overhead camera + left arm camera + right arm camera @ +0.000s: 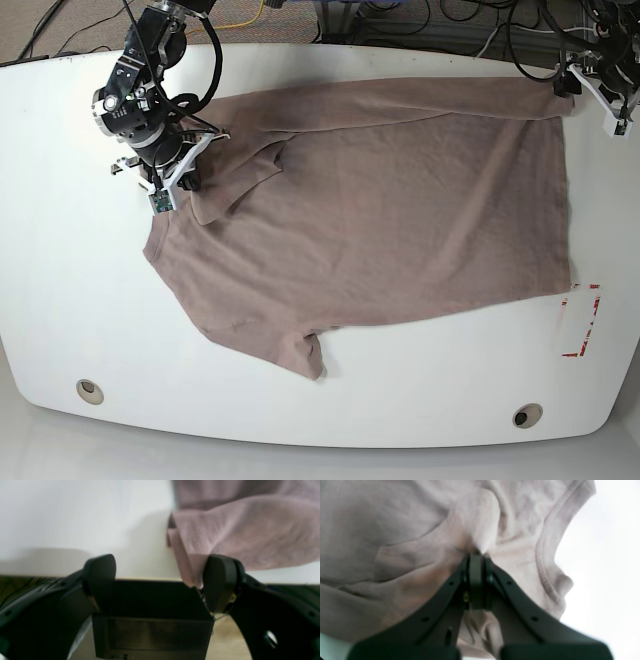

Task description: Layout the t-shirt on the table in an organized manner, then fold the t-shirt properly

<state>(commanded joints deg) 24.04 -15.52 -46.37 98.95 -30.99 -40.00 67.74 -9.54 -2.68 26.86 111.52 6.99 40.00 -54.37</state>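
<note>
the soft, wrinkly mauve-brown short-sleeved t-shirt (380,210) lies spread over the middle of the glossy white round-cornered table (60,300), its hem edge near the red tape outline (582,322) and bare white surface open along the near side around two grey grommets (89,391). the right gripper (477,555) is clenched on a bunched fold of the shirt beside the ribbed collar (545,555). the left gripper (160,580) hangs released at the far table edge, one finger (220,582) touching the shirt's corner.

The t-shirt (380,210) lies spread across the white worktop (60,300). The right gripper (185,165) sits at its collar end, apparently pinching fabric. The left gripper (572,85) sits at the far hem corner. Red tape (583,322) marks the worktop beside the hem.
</note>
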